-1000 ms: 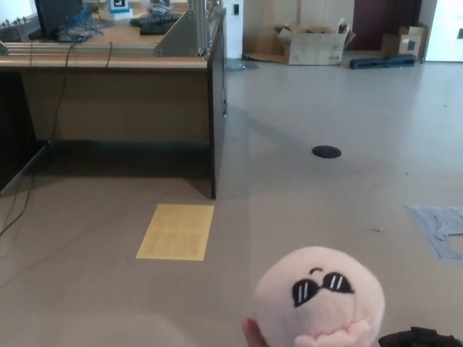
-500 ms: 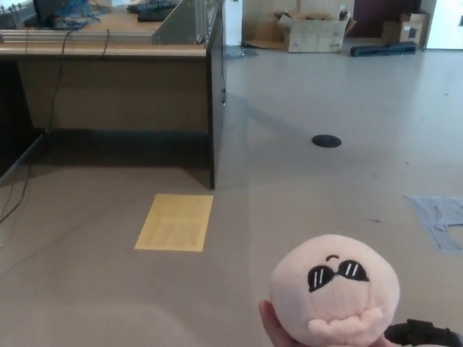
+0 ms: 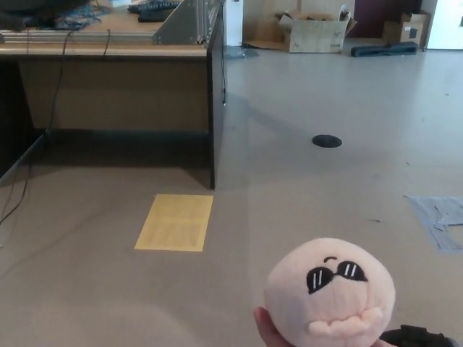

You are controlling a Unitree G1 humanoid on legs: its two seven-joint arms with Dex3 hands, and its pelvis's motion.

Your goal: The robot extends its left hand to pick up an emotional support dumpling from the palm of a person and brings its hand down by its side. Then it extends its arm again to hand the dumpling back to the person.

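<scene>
Head view: I am seeing the pink dumpling (image 3: 329, 293), with its sunglasses face, sitting at the bottom right on a person's hand (image 3: 265, 331), whose fingers are showing beneath it. A robot hand is showing just in part, dark and blurred at the top left, so I cannot tell its state. Behind, a yellow sheet (image 3: 174, 222) is lying on the floor (image 3: 325, 195) near a desk (image 3: 116, 79).

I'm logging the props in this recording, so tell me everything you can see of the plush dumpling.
The dumpling is a round, pale pink plush of soft, fuzzy fabric. Its face carries black stitched sunglasses with white glints and a small curved mark above them, tilted slightly. A puffy pleated fold runs along its lower front. It sits upright at the bottom of the head view, held up over the floor, resting on a person's hand whose fingers peek out at its lower left. A robot hand shows in part, dark and blurred, at the top left.
</scene>
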